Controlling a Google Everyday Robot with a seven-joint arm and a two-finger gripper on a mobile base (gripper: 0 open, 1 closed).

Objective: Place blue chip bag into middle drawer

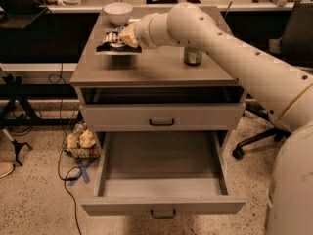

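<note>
The blue chip bag (111, 40) is found above the back-left part of the cabinet top (146, 71), just in front of the white bowl (118, 12). It is lifted a little, and a dark shadow is seen under its front edge. The gripper (126, 35) is set against the bag's right side, at the end of the arm reaching in from the right, & it is clenched on the bag. The step in hand is judged to be the pick-up, i.e. the bag has not yet been carried off the top. The middle drawer (161, 155) is pulled out below, w/ its grey floor in view & its handle toward the camera; the drawer above it (161, 116) is shut. For the next move, a firm hold would need to be kept, the bag raised further off the top, brought forward past the cabinet's front edge, then lowered into the open drawer w/o catching the shut drawer's front. A green can (192, 56) stands further right on the top, partly hidden by the arm, well apart from the bag. No brand or wording can be read: pale marks are seen on the bag & a label on the can, but neither is legible.
</note>
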